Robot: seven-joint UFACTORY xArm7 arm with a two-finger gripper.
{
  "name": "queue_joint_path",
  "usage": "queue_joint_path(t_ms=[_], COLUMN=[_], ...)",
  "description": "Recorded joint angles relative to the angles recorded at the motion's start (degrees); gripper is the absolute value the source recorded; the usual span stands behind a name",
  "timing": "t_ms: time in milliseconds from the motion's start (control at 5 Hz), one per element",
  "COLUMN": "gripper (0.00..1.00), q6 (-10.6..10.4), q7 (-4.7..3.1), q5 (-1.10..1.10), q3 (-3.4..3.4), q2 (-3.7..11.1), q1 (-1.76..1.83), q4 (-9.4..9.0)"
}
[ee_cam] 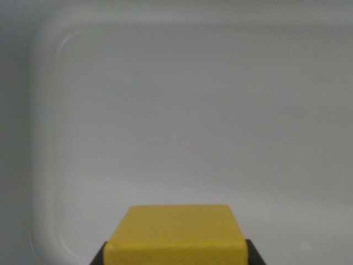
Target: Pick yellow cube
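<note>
A solid yellow cube with softly rounded edges (176,234) fills the 6 o'clock part of the wrist view, its flat top face turned to the camera and its lower portion cut off by the bottom edge of the frame. Two dark finger pads (101,257) of the robot's black gripper (176,255) press against the cube's sides, one at about 7 o'clock and one at about 5 o'clock; only their upper tips show, and the gripper is clenched on the cube. Behind and beneath lies a pale grey-white moulded plastic tray (47,138), whose raised rim curves through a rounded corner at 10 o'clock, runs down the 9 o'clock side, and runs across the 12 o'clock edge. The tray's right side is cut off by the frame. No brand, label or writing can be read on the cube, the gripper or the tray. The whole view is soft and slightly blurred, so surface texture is hard to make out. Whether the cube rests on the tray floor or hangs above it cannot be told from this angle.
</note>
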Motion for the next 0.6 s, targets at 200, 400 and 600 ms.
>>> queue_joint_path(t_ms=[200, 400, 600], gripper=[1.0, 1.0, 1.0], q6=[0.54, 0.54, 0.73], q7=[0.03, 0.03, 0.04], q5=[-0.01, -0.01, -0.01], q3=[0.0, 0.0, 0.0], q2=[-0.17, -0.17, -0.24], q1=[0.0, 0.0, 0.0], q4=[0.37, 0.37, 0.5])
